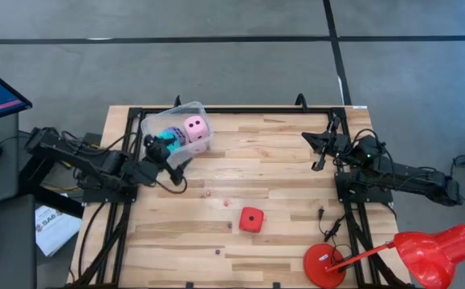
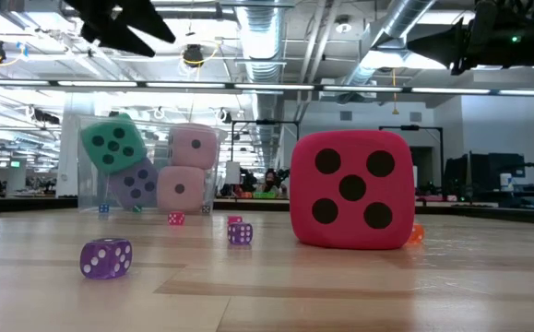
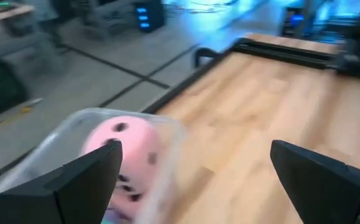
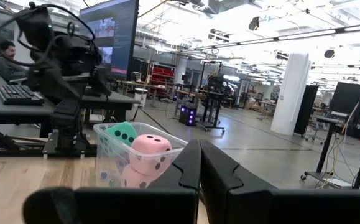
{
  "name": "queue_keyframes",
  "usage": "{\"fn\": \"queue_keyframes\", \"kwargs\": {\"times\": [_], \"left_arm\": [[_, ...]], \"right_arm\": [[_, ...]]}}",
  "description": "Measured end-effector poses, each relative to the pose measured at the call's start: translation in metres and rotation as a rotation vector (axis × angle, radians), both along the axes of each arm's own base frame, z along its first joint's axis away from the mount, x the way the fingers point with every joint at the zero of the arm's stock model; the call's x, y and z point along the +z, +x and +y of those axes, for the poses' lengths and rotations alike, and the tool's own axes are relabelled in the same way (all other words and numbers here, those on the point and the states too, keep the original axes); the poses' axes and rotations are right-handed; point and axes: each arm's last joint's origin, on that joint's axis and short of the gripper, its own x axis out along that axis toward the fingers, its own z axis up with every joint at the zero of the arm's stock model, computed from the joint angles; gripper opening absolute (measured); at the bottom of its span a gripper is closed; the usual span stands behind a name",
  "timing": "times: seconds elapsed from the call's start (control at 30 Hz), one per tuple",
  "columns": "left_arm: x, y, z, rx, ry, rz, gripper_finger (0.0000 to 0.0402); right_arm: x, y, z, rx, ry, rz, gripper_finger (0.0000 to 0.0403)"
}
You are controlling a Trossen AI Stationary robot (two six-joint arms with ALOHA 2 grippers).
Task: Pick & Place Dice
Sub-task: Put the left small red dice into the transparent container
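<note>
A clear plastic tub (image 1: 185,120) sits near the far left corner of the wooden counter (image 1: 280,152), upright so its open mouth faces up. Four of the dice are stacked inside it: a pale pink die (image 1: 196,127) on top, a second pale pink die (image 2: 181,189) beneath it, the cyan die (image 2: 113,143) tilted on one corner, and the violet-blue die (image 2: 136,182) under that. Being cubes, they have no long axis; the cyan one shows a five-pip face toward the low camera.

The red die (image 1: 251,219) rests alone on the counter, well apart from the tub and nearer the front edge, sitting flat with a five-pip face turned toward the low camera.

The left claw (image 1: 165,157) hangs just beside the tub's near rim with its fingers (image 3: 83,180) spread wide and nothing between them. The right claw (image 1: 321,156) waits near the far right corner of the counter, its fingers pressed together and empty.

Several tiny dice (image 2: 106,257) are scattered across the counter. A red lamp (image 1: 413,253) stands at the front right corner. In the right wrist view a person (image 4: 4,56) sits at a desk beyond the counter.
</note>
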Motion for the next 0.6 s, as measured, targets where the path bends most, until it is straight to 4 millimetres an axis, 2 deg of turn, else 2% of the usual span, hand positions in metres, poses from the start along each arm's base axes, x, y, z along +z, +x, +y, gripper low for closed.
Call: {"fn": "queue_keyframes", "kwargs": {"times": [0.23,0.37,0.6], "left_arm": [[0.0,0.026,-0.024,-0.265,0.017,-0.005,0.04],[-0.012,0.046,-0.035,-0.412,0.028,0.05,0.04],[-0.042,0.066,-0.044,-0.443,0.038,0.186,0.04]], "right_arm": [[0.002,0.0,0.0,0.0,-0.007,-0.019,0.0],[0.003,-0.001,0.0,0.0,-0.01,-0.028,0.0],[0.003,-0.001,0.0,0.0,-0.009,-0.026,0.0]]}}
